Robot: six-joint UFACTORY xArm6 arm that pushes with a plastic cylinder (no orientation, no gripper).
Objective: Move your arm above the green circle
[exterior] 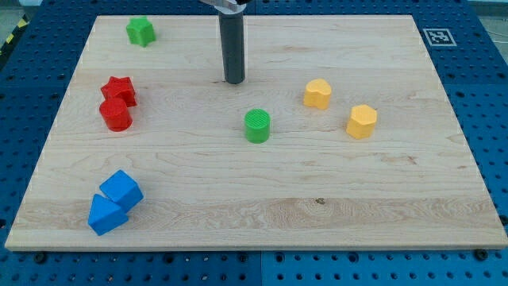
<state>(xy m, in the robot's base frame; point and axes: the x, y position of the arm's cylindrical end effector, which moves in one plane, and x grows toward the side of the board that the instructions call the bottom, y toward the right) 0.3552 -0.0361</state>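
Observation:
The green circle [257, 125] is a short green cylinder near the middle of the wooden board [262, 199]. My tip [234, 81] is the lower end of a dark upright rod. It stands toward the view's top from the green circle and slightly to its left, apart from it. No block touches the tip.
A green star [140, 31] lies at the top left. A red star [119, 90] and a red cylinder [116, 114] touch at the left. Two blue blocks [121, 189] [105, 214] sit at the bottom left. Two yellow blocks [317, 94] [362, 121] lie at the right.

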